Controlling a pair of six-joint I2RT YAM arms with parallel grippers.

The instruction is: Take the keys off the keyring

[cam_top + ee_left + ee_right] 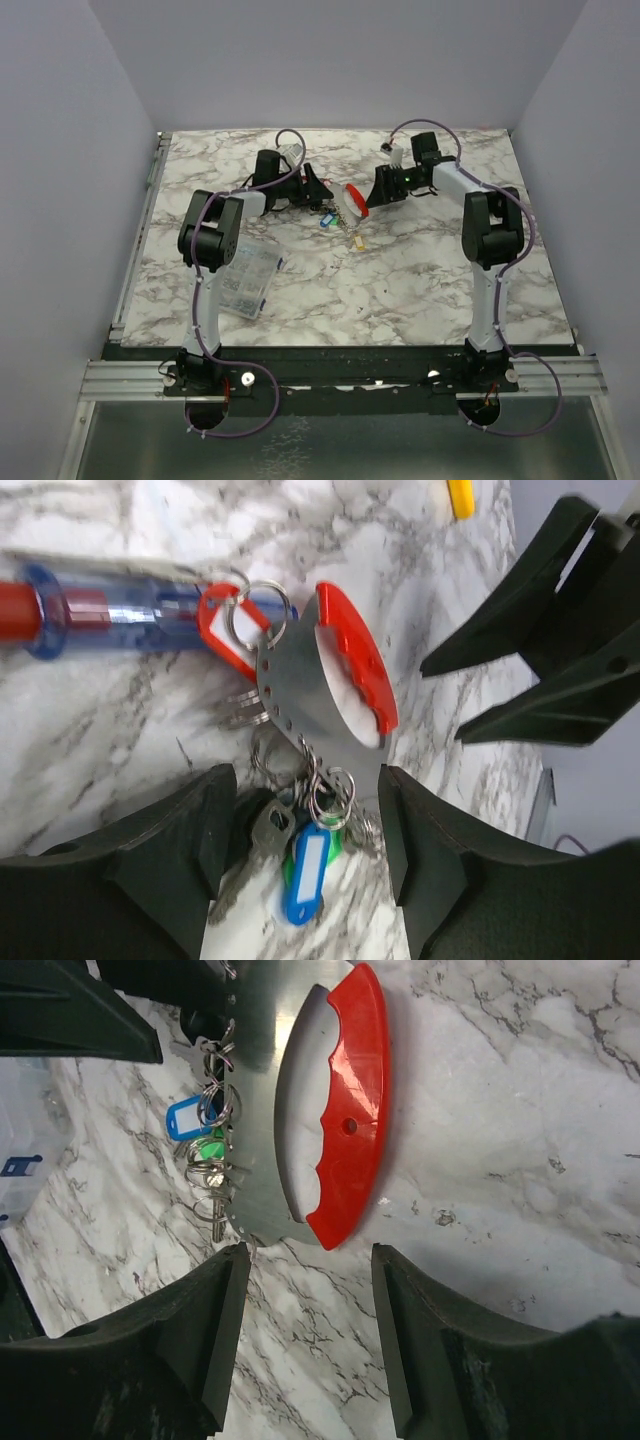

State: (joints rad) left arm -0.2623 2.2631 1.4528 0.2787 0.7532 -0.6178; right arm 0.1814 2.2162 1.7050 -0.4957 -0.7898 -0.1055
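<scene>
The keyring (355, 198), a red curved loop on a grey strip, lies on the marble table between my two grippers. In the left wrist view the keyring (355, 655) sits just ahead of my open left gripper (306, 820). Blue (305, 865) and green (343, 842) keys and a plain metal key (262, 832) hang from the strip, between the fingers. A red key (222, 632) hangs at the strip's far end. My right gripper (310, 1290) is open and empty, just short of the keyring's (350, 1130) lower tip. A yellow key (357, 240) lies apart.
A blue-and-red screwdriver (100, 605) lies beyond the keyring, beside the red key. A clear compartment box (245, 275) stands at the left front, near the left arm. The right gripper's fingers (540, 670) show close by in the left wrist view.
</scene>
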